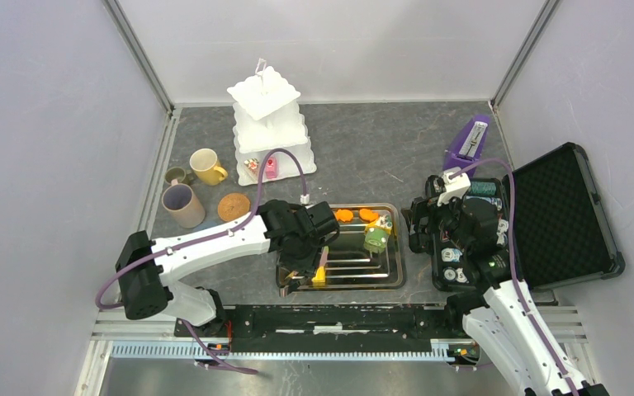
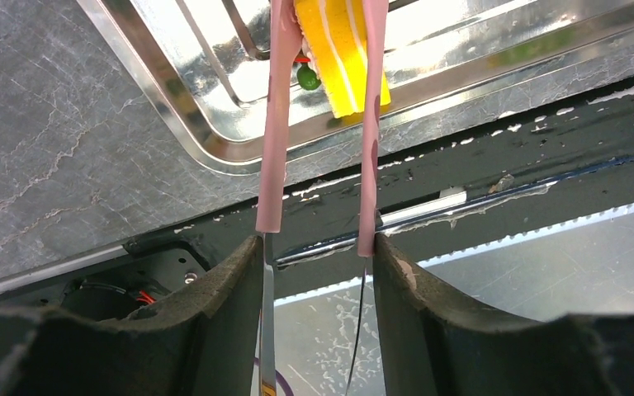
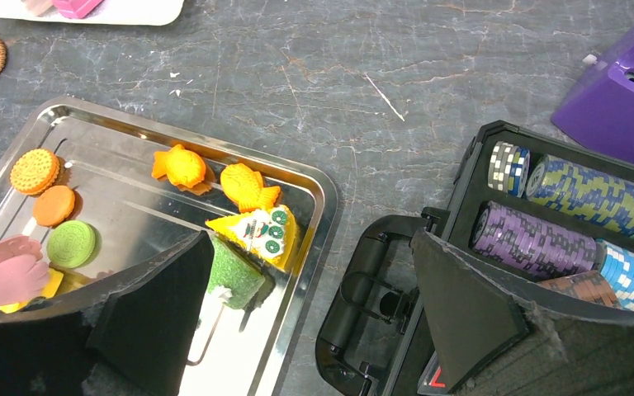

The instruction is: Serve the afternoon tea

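My left gripper (image 2: 318, 247) is shut on metal tongs (image 2: 276, 124) with pink tips, pressing both arms. The tips clamp a yellow striped cake slice (image 2: 343, 49) over the near end of the steel tray (image 2: 173, 91). From above, the left gripper (image 1: 301, 272) hangs over the tray's left part. My right gripper (image 3: 309, 239) is open and empty, high over the black chip case. Orange biscuits (image 3: 35, 170), a green biscuit (image 3: 72, 242), fish-shaped cakes (image 3: 180, 167), a kiwi wedge (image 3: 260, 231) and a green cake (image 3: 233, 272) lie in the tray. The white stand (image 1: 266, 124) holds a pink cake (image 1: 271, 169).
A yellow mug (image 1: 206, 167), a beige-lilac mug (image 1: 182, 205), a small green mug (image 1: 177, 175) and a woven coaster (image 1: 233, 206) sit left of the tray. The open black chip case (image 1: 545, 214) lies on the right, the purple metronome (image 1: 468, 142) behind it.
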Action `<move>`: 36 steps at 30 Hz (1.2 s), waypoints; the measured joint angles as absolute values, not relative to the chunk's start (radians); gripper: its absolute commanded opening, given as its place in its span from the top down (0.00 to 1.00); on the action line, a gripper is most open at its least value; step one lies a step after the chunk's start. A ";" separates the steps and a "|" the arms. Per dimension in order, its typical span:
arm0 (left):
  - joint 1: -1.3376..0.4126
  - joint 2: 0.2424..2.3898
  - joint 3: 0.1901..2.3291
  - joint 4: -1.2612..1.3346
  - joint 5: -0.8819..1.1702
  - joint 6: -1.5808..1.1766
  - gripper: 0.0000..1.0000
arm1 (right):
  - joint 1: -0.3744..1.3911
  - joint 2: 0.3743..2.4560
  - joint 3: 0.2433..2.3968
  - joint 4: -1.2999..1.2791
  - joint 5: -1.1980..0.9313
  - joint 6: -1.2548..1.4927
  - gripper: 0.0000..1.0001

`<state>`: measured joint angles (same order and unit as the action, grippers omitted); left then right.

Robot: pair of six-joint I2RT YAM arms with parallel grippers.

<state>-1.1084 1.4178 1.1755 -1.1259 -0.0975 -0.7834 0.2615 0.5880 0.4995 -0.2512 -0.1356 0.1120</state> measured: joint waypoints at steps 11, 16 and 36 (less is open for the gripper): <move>-1.108 1.418 1.282 -1.186 -0.146 -0.780 0.98 | 0.262 0.590 0.500 -0.250 -0.135 0.112 0.02; -1.108 1.426 1.314 -1.204 -0.167 -0.765 0.98 | 0.262 0.590 0.500 -0.250 -0.135 0.112 0.02; -1.108 1.940 1.856 -1.274 -0.673 -0.321 0.98 | 0.262 0.599 0.500 -0.255 -0.089 0.128 0.02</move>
